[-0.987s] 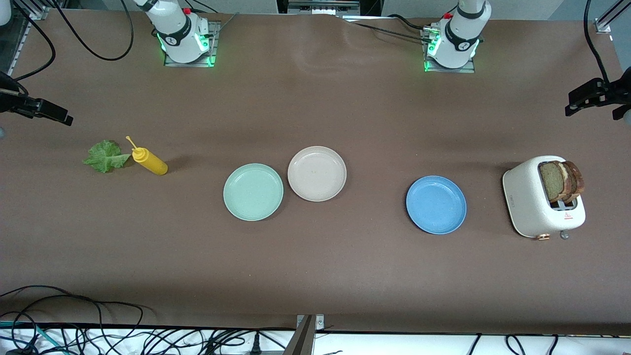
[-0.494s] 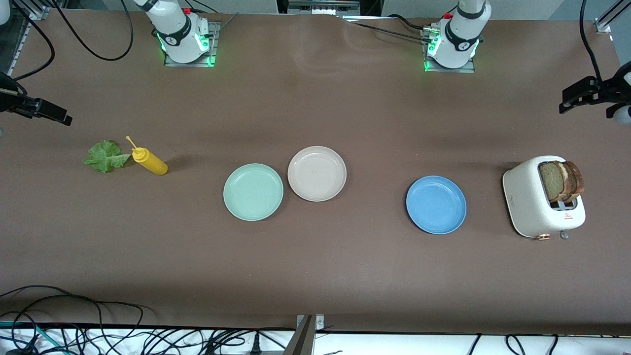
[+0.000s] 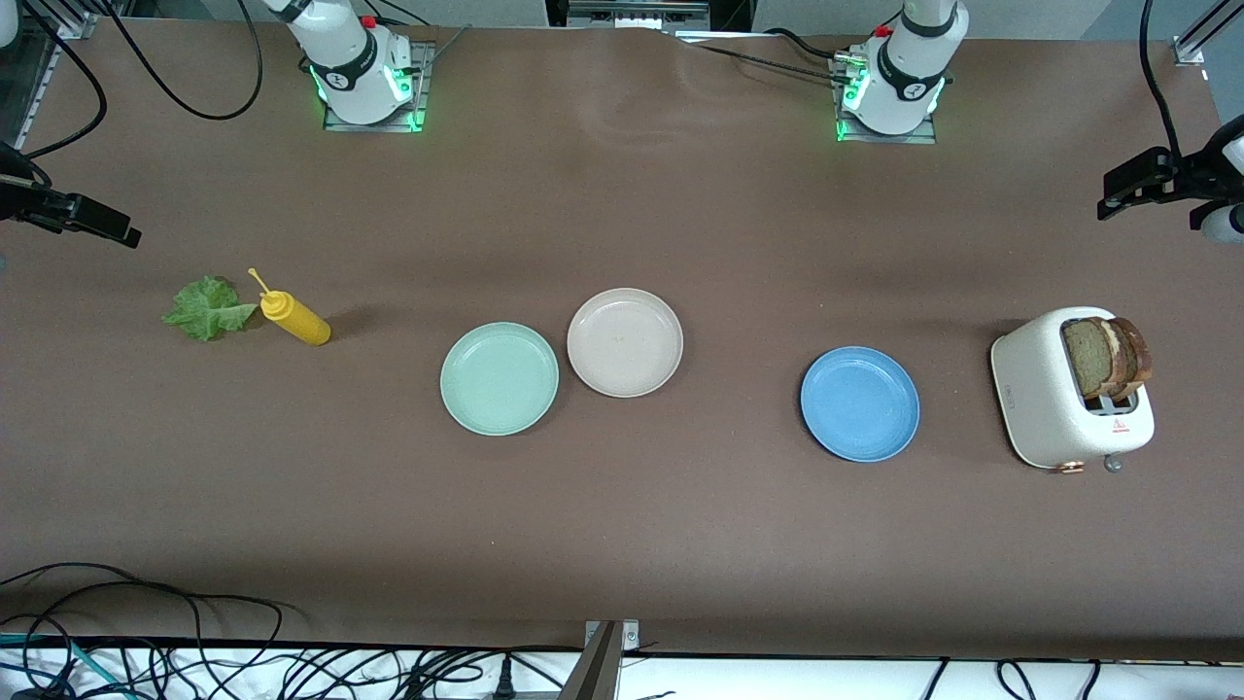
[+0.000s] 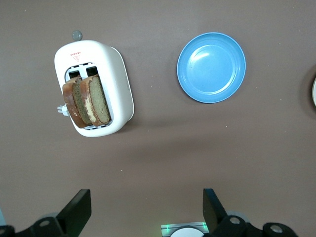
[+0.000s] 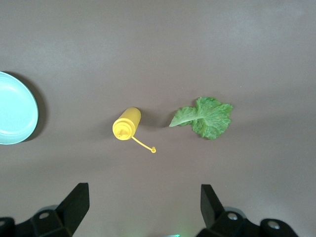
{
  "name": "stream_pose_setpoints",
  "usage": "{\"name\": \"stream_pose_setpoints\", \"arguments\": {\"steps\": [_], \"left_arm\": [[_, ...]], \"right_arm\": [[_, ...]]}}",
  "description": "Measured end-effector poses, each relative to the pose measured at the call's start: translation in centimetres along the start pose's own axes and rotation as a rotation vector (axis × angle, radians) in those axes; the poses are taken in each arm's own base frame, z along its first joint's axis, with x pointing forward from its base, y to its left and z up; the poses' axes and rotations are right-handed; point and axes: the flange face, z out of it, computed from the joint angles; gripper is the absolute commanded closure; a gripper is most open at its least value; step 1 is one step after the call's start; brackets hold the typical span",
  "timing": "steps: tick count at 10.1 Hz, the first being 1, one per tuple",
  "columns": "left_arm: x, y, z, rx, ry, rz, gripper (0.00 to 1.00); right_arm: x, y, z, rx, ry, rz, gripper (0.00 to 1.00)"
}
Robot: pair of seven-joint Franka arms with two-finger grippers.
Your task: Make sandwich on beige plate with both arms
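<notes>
Two bread slices (image 3: 1108, 358) upright in toaster (image 3: 1054, 403), lettuce leaf (image 3: 206, 308) beside yellow bottle (image 3: 294, 318), beige plate (image 3: 625, 342) bare, left gripper (image 4: 145, 210) and right gripper (image 5: 143, 207) both spread wide, grasping nothing

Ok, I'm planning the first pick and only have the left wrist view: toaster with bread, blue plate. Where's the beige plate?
Observer: The beige plate sits empty mid-table, beside the mint-green plate, which lies nearer the front camera.
Operator: And the lettuce?
Observer: The lettuce leaf lies on the table at the right arm's end, beside the yellow bottle.
Operator: Is the right gripper busy?
Observer: No, the right gripper hangs open and empty above that end.
</notes>
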Motion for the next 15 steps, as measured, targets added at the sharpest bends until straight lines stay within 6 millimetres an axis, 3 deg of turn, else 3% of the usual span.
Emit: {"name": "stream_pose_setpoints", "arguments": {"steps": [6,15], "left_arm": [[-0.1,-0.1,0.0,-0.001,-0.004,-0.005,0.0],[-0.9,-3.8,0.5,-0.036,-0.018,-0.078,0.0]], "right_arm": [[0.0,0.0,0.0,0.0,0.0,0.0,0.0],[0.0,0.0,0.0,0.0,0.0,0.0,0.0]]}}
